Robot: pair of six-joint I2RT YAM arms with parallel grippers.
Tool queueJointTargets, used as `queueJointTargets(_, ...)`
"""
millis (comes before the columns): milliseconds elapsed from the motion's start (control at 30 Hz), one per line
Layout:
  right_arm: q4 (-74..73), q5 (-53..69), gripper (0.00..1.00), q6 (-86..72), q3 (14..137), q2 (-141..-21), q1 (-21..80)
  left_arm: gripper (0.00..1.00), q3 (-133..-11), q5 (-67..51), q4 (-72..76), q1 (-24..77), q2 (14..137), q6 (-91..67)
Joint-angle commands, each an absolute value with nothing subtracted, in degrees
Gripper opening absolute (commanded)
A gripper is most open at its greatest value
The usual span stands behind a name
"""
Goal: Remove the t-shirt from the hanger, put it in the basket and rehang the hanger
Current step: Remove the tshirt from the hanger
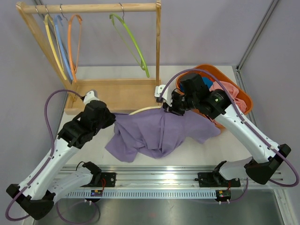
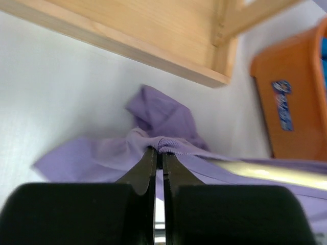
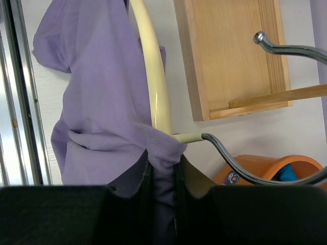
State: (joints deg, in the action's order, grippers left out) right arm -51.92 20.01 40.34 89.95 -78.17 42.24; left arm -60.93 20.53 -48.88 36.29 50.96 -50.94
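The purple t-shirt is held up above the white table between my grippers, still draped over a cream hanger whose arm pokes out at its top edge. My left gripper is at the shirt's left edge. In the left wrist view it is shut on a ribbed fold of the t-shirt, with the hanger running off to the right. My right gripper is at the shirt's top right. In the right wrist view it is shut on t-shirt cloth right beside the hanger neck and its metal hook.
A wooden rack stands at the back left with yellow, blue, orange and green hangers on its rail. An orange basket holding clothes sits at the back right, just behind my right arm. A metal rail runs along the near edge.
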Motion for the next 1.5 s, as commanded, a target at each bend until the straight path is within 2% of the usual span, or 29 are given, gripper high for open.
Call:
queueJointTargets(0, -52.38, 20.21, 0.0, 43.07, 89.39, -74.45, 40.17, 0.0, -57.75, 25.41, -50.89, 30.25, 48.17, -47.91)
queueJointTargets(167, -52.12, 21.44, 0.0, 41.32, 88.51, -72.95, 36.48, 0.0, -55.29, 22.33, -50.54, 24.62, 46.58, -44.39)
queueJointTargets(500, -44.57, 32.59, 0.0, 33.84, 92.11, -68.48, 24.09, 0.0, -45.63, 13.63, -46.68, 22.24, 49.83, -41.05)
queueJointTargets(667, -46.23, 39.62, 0.0, 36.47, 91.15, -66.8, 23.12, 0.0, -43.95, 11.78, -45.53, 19.61, 49.66, -40.69)
queueJointTargets(767, -44.74, 39.21, 0.0, 33.68, 89.48, -66.53, 23.12, 0.0, -43.95, 9.59, -43.25, 19.34, 48.79, -39.91)
queueJointTargets(967, -38.85, 33.06, 0.0, 25.94, 88.42, -69.51, 23.2, 0.0, -43.24, -7.98, -32.36, 19.34, 46.32, -33.32)
queueJointTargets(1067, -38.67, 32.52, 0.0, 25.49, 88.86, -72.15, 23.12, 0.18, -43.68, -15.45, -28.84, 19.34, 44.91, -30.07)
queueJointTargets(1100, -39.11, 32.78, 0.0, 25.66, 88.77, -72.77, 23.12, 0.31, -44.29, -18.25, -27.78, 19.34, 44.04, -29.54)
queueJointTargets(1167, -39.46, 33.4, 0.0, 26.27, 88.86, -74.53, 23.55, 0.47, -45.0, -20.03, -27.16, 19.34, 43.33, -28.04)
queueJointTargets(1200, -40.07, 33.4, 0.0, 26.8, 88.77, -75.05, 23.82, 0.63, -45.87, -21.69, -26.64, 19.34, 42.55, -26.64)
queueJointTargets(1233, -40.43, 33.4, 0.0, 27.42, 88.68, -75.93, 24.25, 0.71, -46.4, -22.32, -26.63, 19.34, 42.1, -25.85)
queueJointTargets(1333, -41.83, 32.96, 0.0, 31.01, 88.07, -77.42, 25.22, 0.83, -48.59, -24.78, -27.07, 19.34, 40.35, -21.38)
queueJointTargets(1467, -45.87, 35.76, 0.0, 37.95, 87.98, -78.49, 26.63, 0.9, -50.88, -27.24, -28.83, 19.34, 38.94, -13.99)
